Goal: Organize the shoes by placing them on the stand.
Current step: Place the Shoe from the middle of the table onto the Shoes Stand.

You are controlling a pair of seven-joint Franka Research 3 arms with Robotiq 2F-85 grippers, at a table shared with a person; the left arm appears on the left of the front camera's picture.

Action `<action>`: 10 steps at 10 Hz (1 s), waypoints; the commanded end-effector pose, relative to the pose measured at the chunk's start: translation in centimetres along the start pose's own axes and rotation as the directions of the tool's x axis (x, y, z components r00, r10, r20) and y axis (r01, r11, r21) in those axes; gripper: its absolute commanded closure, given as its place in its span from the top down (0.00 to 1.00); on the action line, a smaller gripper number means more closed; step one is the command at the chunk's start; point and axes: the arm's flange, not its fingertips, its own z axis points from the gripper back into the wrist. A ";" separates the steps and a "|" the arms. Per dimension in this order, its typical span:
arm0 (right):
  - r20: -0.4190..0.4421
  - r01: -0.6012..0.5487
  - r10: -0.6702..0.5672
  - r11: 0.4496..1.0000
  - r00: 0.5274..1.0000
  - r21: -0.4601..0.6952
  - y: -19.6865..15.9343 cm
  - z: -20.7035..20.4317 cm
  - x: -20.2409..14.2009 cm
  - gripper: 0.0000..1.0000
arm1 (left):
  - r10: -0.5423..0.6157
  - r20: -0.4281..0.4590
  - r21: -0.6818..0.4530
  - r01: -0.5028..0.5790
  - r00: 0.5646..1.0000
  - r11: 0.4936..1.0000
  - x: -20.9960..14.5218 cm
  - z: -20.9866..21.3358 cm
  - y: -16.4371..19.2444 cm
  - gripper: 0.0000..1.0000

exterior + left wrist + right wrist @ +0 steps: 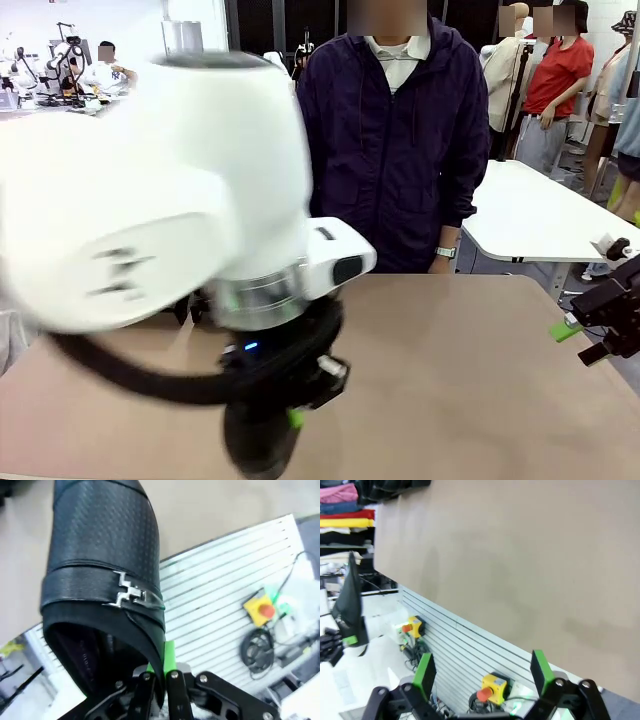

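at the near edge of the tan surface (480, 380), a glossy black shoe (100, 580) with a silver buckle is held up off it by the left gripper (159, 680), whose green pads are clamped on the shoe's collar. the right gripper (482, 672) is spread wide and is seen above the surface's edge.

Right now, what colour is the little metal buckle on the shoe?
Silver, on the black textured leather shoe's strap buckle; clearest in the left wrist view.
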 end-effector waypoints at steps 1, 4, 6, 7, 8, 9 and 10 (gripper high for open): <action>0.017 -0.026 0.025 0.999 1.000 0.030 0.0 0.1 0.2 1.00 | 0.057 -0.005 0.015 -0.057 0.998 0.998 -2.7 -0.2 3.6 0.00; 0.017 -0.026 0.025 0.999 1.000 0.030 0.0 0.1 0.2 1.00 | 0.000 0.000 0.000 0.000 1.000 1.000 0.0 0.0 0.0 0.00; 0.017 -0.026 0.025 0.999 1.000 0.030 0.0 0.1 0.2 1.00 | 0.128 -0.007 0.016 -0.128 0.992 0.992 0.4 -0.1 5.7 0.00; 0.017 -0.026 0.025 0.999 1.000 0.030 0.0 0.1 0.2 1.00 | 0.214 0.024 0.035 -0.214 0.977 0.976 2.3 -0.5 10.4 0.00; 0.017 -0.026 0.025 0.999 1.000 0.030 0.0 0.1 0.2 1.00 | 0.257 0.134 0.070 -0.268 0.957 0.961 3.9 -1.1 14.8 0.00; 0.017 -0.026 0.025 0.999 1.000 0.030 0.0 0.1 0.2 1.00 | 0.288 0.228 0.096 -0.316 0.930 0.944 5.0 -1.7 18.6 0.00; 0.017 -0.026 0.025 0.999 1.000 0.030 0.0 0.1 0.2 1.00 | 0.270 0.266 0.129 -0.311 0.925 0.942 5.6 -2.6 21.6 0.00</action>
